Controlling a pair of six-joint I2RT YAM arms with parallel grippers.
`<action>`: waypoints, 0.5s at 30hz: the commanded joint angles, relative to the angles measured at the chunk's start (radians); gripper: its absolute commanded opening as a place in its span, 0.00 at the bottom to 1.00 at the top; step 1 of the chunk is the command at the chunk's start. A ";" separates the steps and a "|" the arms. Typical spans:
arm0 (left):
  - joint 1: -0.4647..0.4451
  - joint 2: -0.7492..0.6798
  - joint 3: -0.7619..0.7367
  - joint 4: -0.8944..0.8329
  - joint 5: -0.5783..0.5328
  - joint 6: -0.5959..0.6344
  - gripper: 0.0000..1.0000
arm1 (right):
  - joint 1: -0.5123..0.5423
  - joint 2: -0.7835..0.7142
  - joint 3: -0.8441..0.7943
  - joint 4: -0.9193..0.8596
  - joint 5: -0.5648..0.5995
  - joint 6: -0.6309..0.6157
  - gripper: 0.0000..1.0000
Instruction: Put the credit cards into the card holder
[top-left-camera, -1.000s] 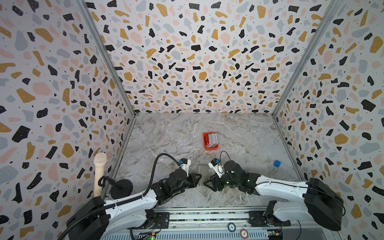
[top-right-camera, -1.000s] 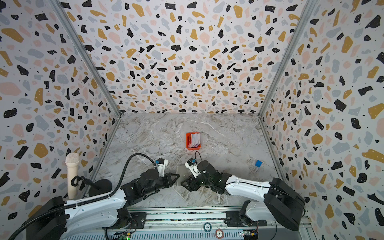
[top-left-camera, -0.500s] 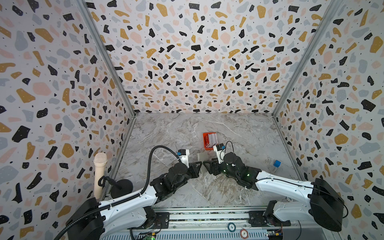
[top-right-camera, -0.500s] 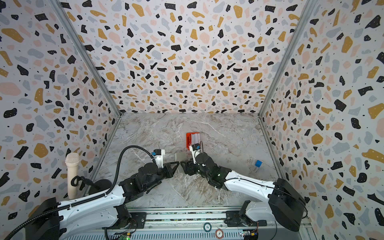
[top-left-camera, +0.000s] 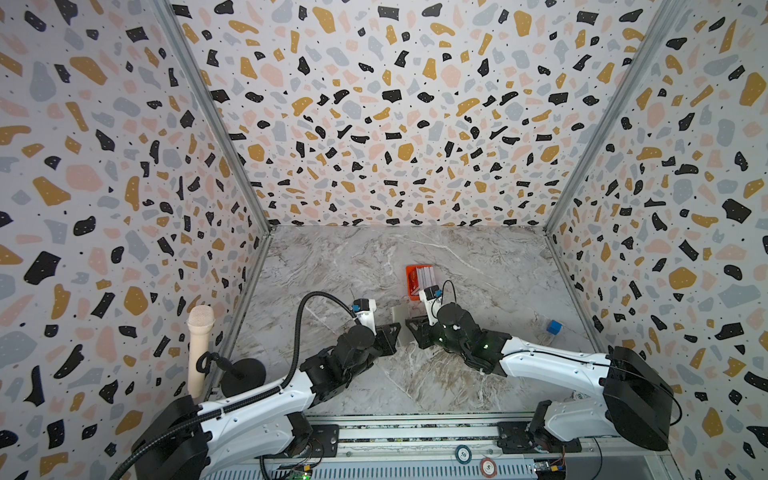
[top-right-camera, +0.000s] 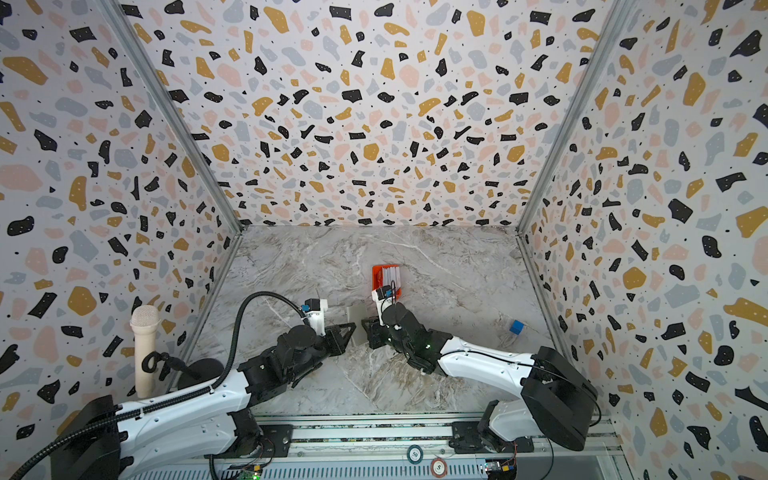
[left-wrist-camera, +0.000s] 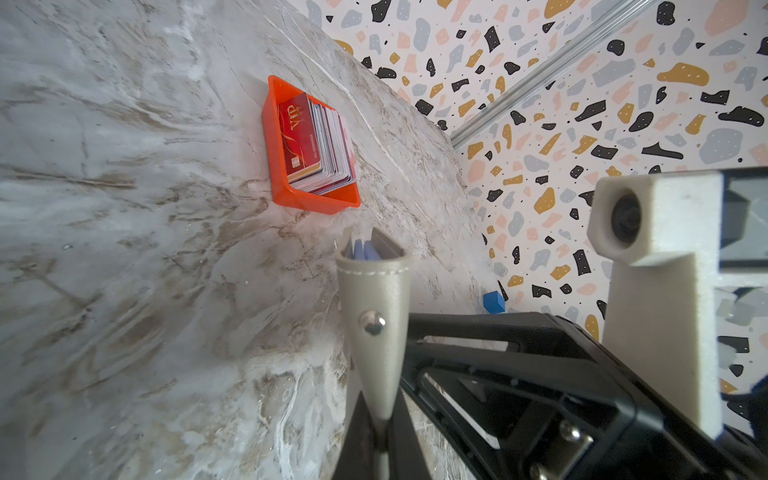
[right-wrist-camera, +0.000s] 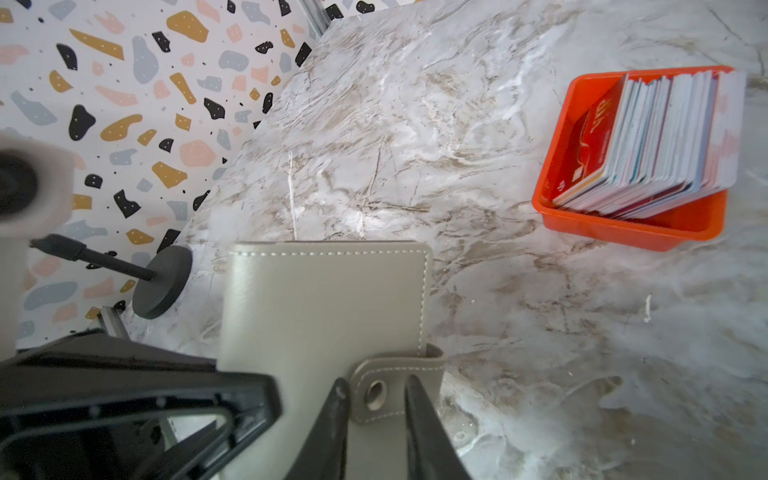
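STEP: opening card holder (right-wrist-camera: 324, 303) | your left gripper (left-wrist-camera: 380, 432): clamped tight on its edge | your right gripper (right-wrist-camera: 378, 399): nearly closed, pinching snap tab (right-wrist-camera: 395, 374) | credit cards (right-wrist-camera: 648, 141): stacked in tray (right-wrist-camera: 623, 232), well ahead of right gripper | NEXT: you likely peel tab free, then spread covers.

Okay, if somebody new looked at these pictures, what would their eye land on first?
Probably the loud terrazzo walls around the marble table. Then the orange tray near the table's middle, packed with credit cards, a red VIP card outermost. Nearer the robot, the grey card holder is held upright, pinched by the left gripper, with the right gripper straddling its snap tab.
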 joint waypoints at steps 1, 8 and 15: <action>-0.005 -0.027 0.009 0.070 0.032 0.025 0.00 | -0.015 0.024 0.011 -0.073 0.071 -0.012 0.08; -0.005 -0.033 -0.003 0.033 0.036 0.029 0.00 | -0.018 0.011 -0.008 -0.078 0.090 -0.031 0.00; -0.005 -0.055 -0.023 -0.002 0.052 0.044 0.00 | -0.068 -0.002 -0.072 -0.104 0.114 -0.042 0.00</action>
